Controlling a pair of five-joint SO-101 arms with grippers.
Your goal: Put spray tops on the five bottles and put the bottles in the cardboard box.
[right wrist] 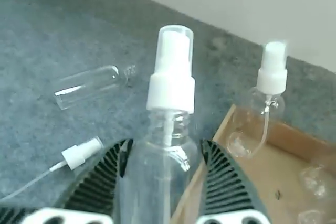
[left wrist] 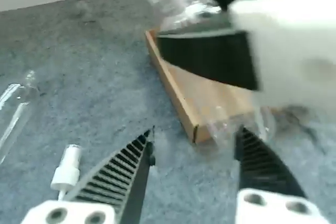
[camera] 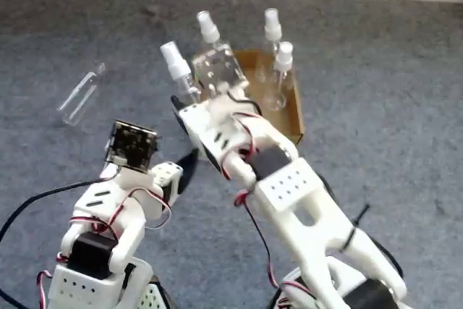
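Grey carpet covers the surface [camera: 391, 70] under both arms. The right pincer [right wrist: 167, 148] is clamped on a held bottle [right wrist: 160, 182]. This clear bottle stands upright between the 2 ribbed black fingers [right wrist: 105, 177], with a white spray top [right wrist: 170, 85] fitted on its neck. It is just beside the outer edge of the cardboard box [camera: 295, 119]; whether its base touches the carpet cannot be told.

Inside the box stand 3 more clear bottles, each with a white sprayer on. 1 is the corner bottle [camera: 217, 70], and the pair of bottles [camera: 278, 88] stands close together along the right side.

The left pincer [left wrist: 196, 132] is open, its fingers spread wide with nothing between them. It hangs over the carpet, pointing at a near corner of the box. A loose sprayer [left wrist: 65, 170], white with a thin tube, lies flat on the carpet near 1 of its fingers.

Further out lies the bare bottle [camera: 78, 98], on its side with no sprayer on its neck. It is well apart from the box and from both pincers.

In the high view the left arm sits low at the near edge. The right arm stretches past it toward the box.
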